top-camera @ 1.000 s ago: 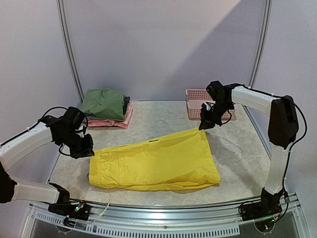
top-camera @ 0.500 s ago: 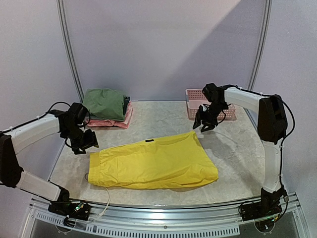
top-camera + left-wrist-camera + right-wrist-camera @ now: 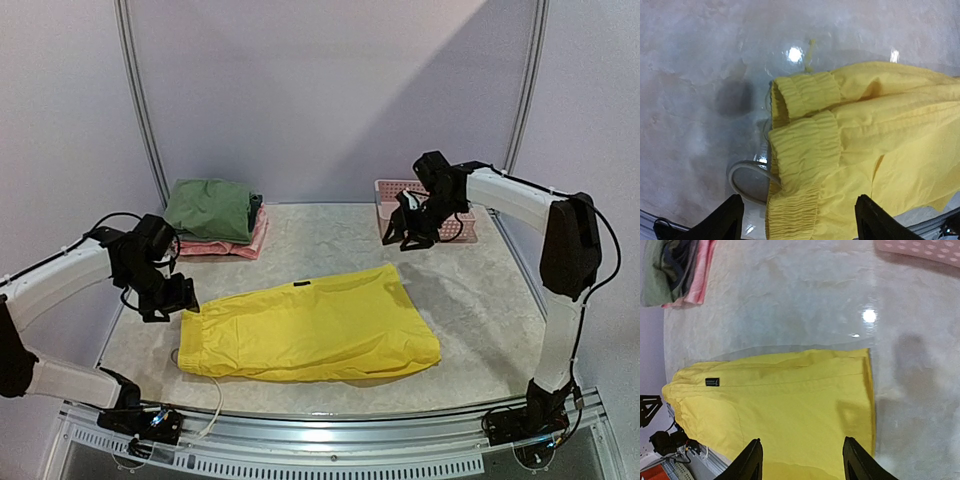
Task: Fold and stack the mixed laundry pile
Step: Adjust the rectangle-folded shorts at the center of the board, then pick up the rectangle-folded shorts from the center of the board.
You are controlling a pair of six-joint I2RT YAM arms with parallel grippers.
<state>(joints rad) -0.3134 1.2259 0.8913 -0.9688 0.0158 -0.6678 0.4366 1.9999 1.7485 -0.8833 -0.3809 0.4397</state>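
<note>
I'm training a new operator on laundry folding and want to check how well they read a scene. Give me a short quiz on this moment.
1. True or false: the yellow shorts lie on the table, and the left gripper and right gripper are both open, holding nothing.
2. What lies on top of the folded stack at the far left? A) green shirt B) blue jeans C) white towel
3. Fill in: the pink basket stands nearest the ____ gripper.

Key: 1 true; 2 A; 3 right.
</note>
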